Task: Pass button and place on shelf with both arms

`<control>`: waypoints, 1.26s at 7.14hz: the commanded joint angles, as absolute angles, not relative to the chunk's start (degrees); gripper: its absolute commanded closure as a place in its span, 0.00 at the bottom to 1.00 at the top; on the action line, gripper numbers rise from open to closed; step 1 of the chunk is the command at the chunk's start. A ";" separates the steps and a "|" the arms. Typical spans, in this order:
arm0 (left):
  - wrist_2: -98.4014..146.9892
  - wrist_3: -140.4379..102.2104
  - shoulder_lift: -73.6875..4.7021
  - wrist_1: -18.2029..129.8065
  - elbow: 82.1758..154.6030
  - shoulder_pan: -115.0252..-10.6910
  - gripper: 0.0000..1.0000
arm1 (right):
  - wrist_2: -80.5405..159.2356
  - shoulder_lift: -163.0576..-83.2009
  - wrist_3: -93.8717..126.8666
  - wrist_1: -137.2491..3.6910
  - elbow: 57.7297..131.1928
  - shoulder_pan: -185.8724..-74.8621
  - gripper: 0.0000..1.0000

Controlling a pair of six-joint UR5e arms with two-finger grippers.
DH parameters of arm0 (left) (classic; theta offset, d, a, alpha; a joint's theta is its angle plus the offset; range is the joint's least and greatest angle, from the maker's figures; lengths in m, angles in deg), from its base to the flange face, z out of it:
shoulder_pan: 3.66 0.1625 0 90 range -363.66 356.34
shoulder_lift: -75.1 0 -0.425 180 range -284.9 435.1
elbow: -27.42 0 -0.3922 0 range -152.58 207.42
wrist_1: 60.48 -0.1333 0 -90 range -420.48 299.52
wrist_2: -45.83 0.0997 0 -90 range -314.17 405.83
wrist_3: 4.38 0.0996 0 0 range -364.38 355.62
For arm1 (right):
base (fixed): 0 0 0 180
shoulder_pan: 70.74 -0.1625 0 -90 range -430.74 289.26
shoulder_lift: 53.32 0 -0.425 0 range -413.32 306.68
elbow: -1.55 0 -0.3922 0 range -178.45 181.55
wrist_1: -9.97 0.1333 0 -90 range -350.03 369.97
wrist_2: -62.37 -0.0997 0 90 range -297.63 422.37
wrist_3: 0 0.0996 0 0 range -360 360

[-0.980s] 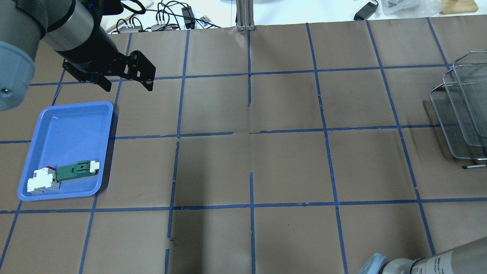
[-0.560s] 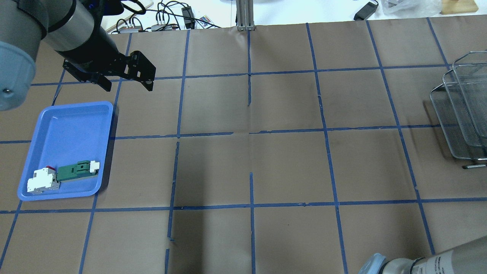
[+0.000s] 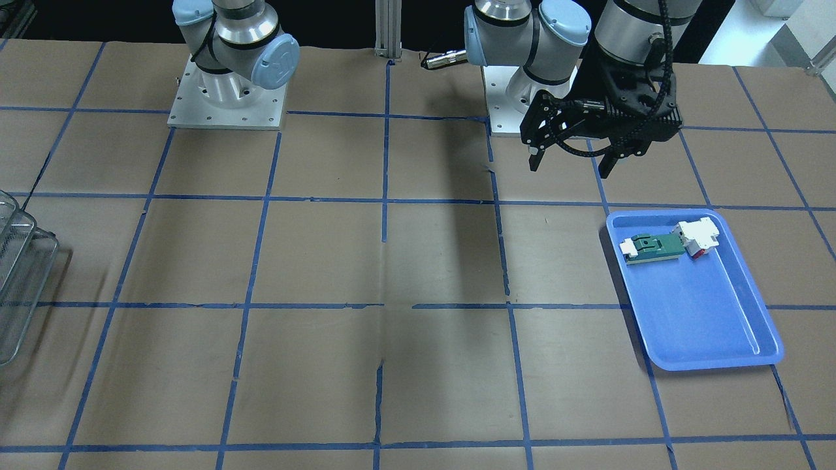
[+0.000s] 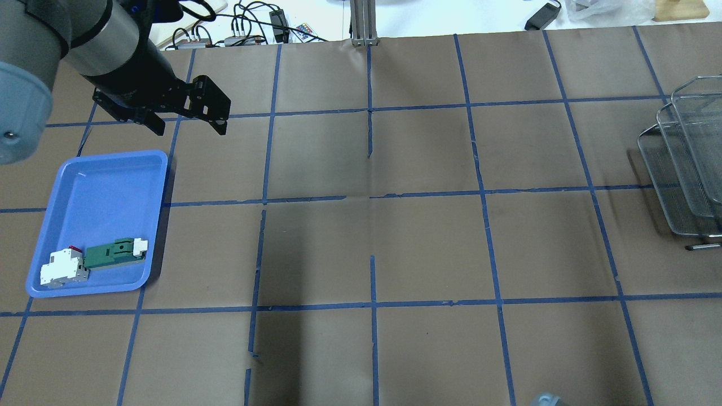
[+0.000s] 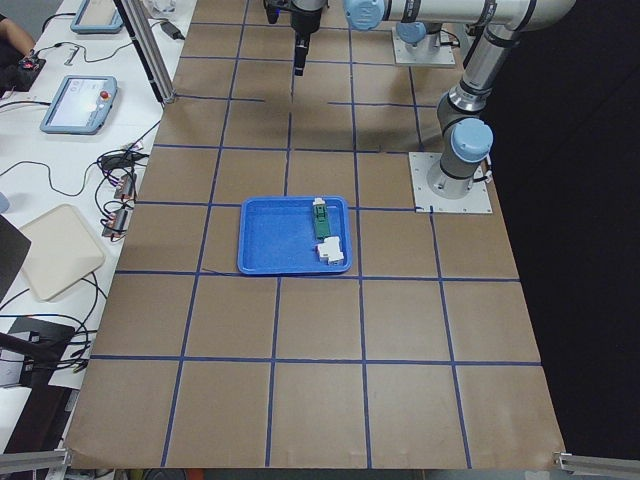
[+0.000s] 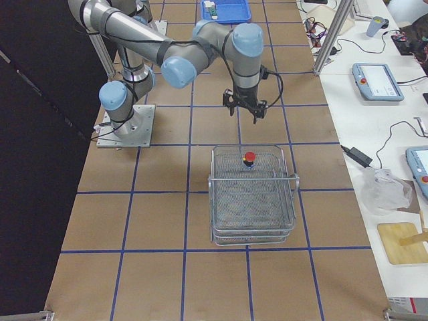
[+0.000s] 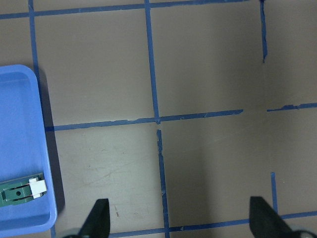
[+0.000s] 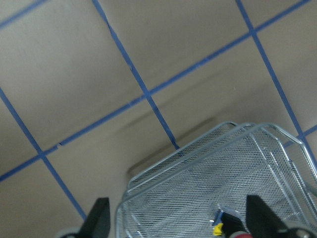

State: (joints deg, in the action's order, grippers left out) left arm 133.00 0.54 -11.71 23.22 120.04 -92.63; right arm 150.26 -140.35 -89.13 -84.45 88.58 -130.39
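The button (image 6: 249, 158), red cap up, stands inside the top tier of the wire-mesh shelf (image 6: 253, 200). It shows partly at the bottom edge of the right wrist view (image 8: 224, 217), inside the shelf (image 8: 198, 193). My right gripper (image 6: 243, 115) is open and empty, above the shelf; its wrist view (image 8: 178, 223) shows the jaws spread. My left gripper (image 4: 189, 128) is open and empty, above the table beyond the blue tray's far right corner, and it also shows in the front view (image 3: 568, 168).
The blue tray (image 4: 113, 155) at the left holds a green-and-white connector (image 4: 113, 254) and a white block with red (image 4: 63, 269). The shelf (image 4: 677, 169) stands at the table's right edge. Cables lie behind the table's far edge.
The right arm has slid almost wholly out of the overhead view's bottom right corner. The left gripper has barely moved and stays open.
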 commanded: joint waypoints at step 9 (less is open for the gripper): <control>132.93 0.54 -11.73 23.19 119.97 -92.61 0.00 | 149.12 -143.58 -0.88 -79.09 88.83 -157.59 0.00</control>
